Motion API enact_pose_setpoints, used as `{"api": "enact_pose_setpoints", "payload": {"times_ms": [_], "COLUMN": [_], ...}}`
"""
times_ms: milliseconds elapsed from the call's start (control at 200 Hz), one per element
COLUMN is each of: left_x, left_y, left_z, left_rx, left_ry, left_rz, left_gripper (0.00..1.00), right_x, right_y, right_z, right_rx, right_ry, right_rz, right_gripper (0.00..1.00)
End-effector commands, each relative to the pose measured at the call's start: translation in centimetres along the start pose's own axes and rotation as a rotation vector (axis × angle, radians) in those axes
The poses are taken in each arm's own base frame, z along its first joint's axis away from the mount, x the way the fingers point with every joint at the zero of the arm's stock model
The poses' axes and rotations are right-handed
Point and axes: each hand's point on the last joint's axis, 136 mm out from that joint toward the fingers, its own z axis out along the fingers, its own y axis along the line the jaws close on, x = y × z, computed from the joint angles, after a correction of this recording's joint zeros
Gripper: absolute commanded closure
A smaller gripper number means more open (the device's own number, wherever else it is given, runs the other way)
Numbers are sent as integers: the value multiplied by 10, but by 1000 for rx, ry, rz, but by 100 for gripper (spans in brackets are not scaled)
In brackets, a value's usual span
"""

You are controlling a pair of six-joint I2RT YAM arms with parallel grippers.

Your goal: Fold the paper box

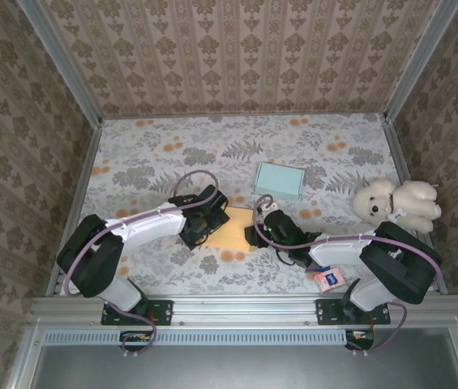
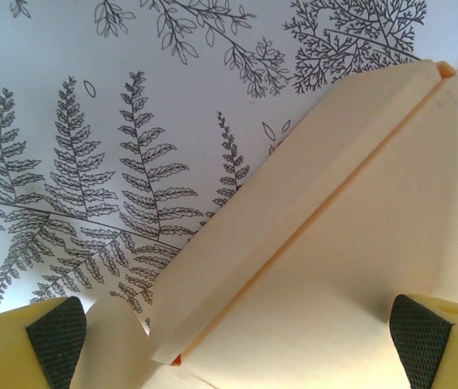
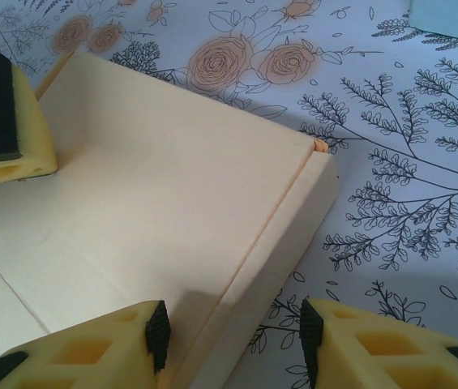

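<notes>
The cream paper box point(image 1: 233, 228) lies flat on the floral cloth between both arms, with narrow side flaps folded up along its edges. My left gripper point(image 1: 203, 217) is over the box's left side, wide open. In the left wrist view the pads point(image 2: 54, 340) stand far apart over the box panel point(image 2: 358, 267) and its folded flap point(image 2: 293, 203). My right gripper point(image 1: 267, 224) is at the box's right edge. It point(image 3: 233, 334) is open and straddles the raised flap point(image 3: 281, 235), with cloth showing between the flap and the right pad point(image 3: 310, 336). A left finger point(image 3: 2, 113) is over the box panel.
A teal box point(image 1: 279, 180) lies just beyond the paper box and also shows as the teal box point(image 3: 455, 16) in the right wrist view. A white teddy bear point(image 1: 397, 204) sits at the right wall. A small pink card point(image 1: 330, 279) lies by the right arm's base. Patterned walls enclose the table.
</notes>
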Motion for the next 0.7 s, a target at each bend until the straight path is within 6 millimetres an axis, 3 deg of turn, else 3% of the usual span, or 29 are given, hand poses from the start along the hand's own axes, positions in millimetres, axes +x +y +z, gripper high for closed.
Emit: {"api": "enact_pose_setpoints", "payload": {"times_ms": [0, 690], "left_x": [3, 6], "left_y": [8, 11], "left_z": [7, 10], "left_rx": [-18, -4], "left_ry": [19, 33], "left_rz": [-8, -17], "left_gripper": [1, 7], "right_x": [26, 24], "right_y": [-4, -1], "right_z": [0, -1], "right_rx": [1, -6], "right_ry": [85, 80], "right_rz": [-36, -35], "right_gripper": [51, 51]}}
